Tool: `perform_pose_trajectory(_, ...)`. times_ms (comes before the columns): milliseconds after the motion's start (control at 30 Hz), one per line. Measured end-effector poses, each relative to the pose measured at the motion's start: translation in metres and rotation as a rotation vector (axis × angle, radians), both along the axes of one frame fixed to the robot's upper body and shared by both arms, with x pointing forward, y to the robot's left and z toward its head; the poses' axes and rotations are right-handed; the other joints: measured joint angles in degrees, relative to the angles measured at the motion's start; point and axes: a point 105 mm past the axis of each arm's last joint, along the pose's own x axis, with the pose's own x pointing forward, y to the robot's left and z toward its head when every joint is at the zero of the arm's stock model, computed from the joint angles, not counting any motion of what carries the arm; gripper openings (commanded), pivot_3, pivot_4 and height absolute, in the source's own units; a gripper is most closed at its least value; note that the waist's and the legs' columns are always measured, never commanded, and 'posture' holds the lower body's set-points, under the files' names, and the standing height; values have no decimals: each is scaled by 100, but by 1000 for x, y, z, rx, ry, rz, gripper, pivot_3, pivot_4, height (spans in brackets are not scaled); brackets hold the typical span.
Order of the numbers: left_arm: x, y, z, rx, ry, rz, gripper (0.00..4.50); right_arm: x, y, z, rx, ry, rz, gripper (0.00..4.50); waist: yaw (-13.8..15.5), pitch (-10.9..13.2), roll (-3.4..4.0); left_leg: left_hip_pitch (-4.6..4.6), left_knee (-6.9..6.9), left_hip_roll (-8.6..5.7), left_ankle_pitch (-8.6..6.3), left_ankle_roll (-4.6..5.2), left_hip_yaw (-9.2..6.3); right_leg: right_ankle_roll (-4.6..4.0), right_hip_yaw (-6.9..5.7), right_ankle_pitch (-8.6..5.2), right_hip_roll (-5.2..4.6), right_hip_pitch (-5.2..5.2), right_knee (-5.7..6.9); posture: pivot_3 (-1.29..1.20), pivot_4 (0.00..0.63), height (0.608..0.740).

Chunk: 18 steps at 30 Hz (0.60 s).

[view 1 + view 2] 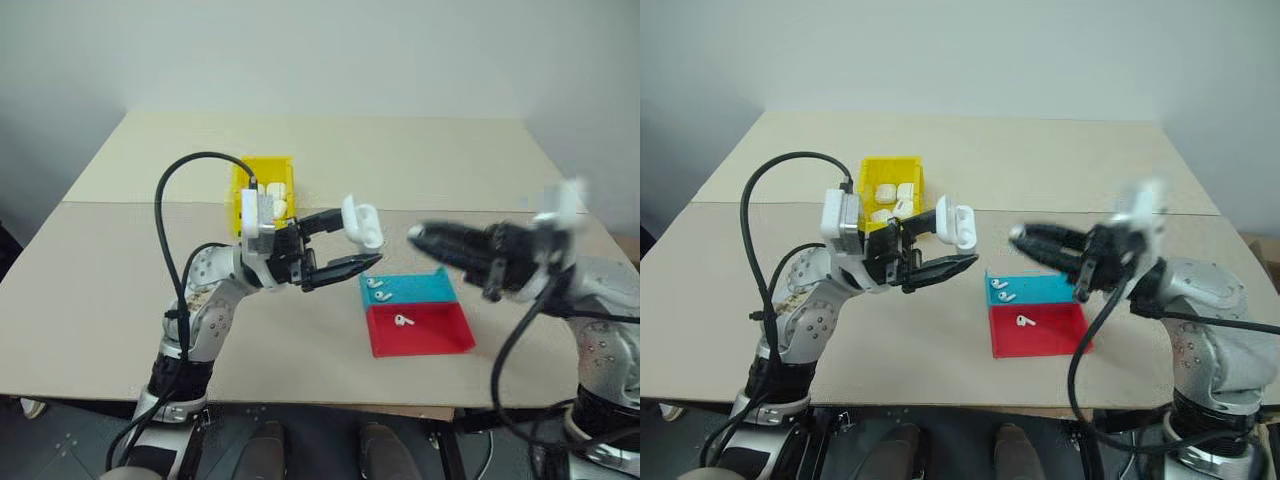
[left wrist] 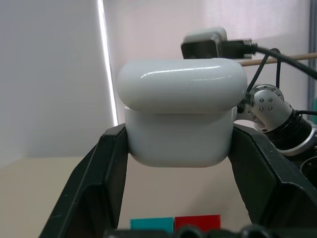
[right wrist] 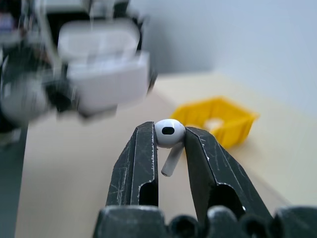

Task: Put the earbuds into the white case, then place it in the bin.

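Beyond and a little left of the left hand (image 1: 338, 245), the bin (image 1: 244, 192), yellow, sits on the tabletop (image 1: 120, 260) with several white cases inside it.

Left hand raised off the tabletop, pointing across toward the other hand. Its two black fingers (image 2: 106, 168) are clamped on the white case (image 2: 181, 111), one pressing each side of the lower body. The lid is flipped wide open. The case rides at the fingertips, well above the surface.

Below and between the two hands, a flat tray (image 1: 420, 330) lies on the tabletop, a blue half farther away and a red half nearer. Two earbuds (image 1: 378, 289) lie on the blue half, close together; one more earbud (image 1: 403, 321) lies on the red half.

Right hand (image 3: 170, 133) also lifted, pointing back toward the left hand and the case, with a gap of air between them. Its fingers are pinched on a single earbud (image 3: 169, 135): the rounded head is trapped between the tips, the stem hanging free below. From this hand's side, the held case is just ahead, with the bin farther off beyond it.
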Motion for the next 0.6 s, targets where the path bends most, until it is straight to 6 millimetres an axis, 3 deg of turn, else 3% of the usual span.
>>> perform_pose_trajectory(133, 0, -4, -2, 4, 11, -31, 2775, 0, 13, 18, 81, -39, 15, 611, -32, -1, 3, -2, -14, 1, 0, 0, 0, -6, 0, -4, 5, -9, 0, 0, 150, 740)
perform_pose_trajectory(333, -2, -4, -2, 7, 6, -46, 2775, 0, 38, 8, 42, -20, 60, 611, 19, -1, 4, -11, -13, -4, 0, 0, 0, -2, -1, -5, -3, -10, -8, 0, 150, 740)
perform_pose_trajectory(600, -2, -2, -2, 16, 1, -49, 2775, 0, 41, 1, 0, -25, 52, 611, 32, -1, 4, -9, -10, -2, 0, 0, 1, -1, -1, -5, -1, -9, -9, 0, 150, 740)
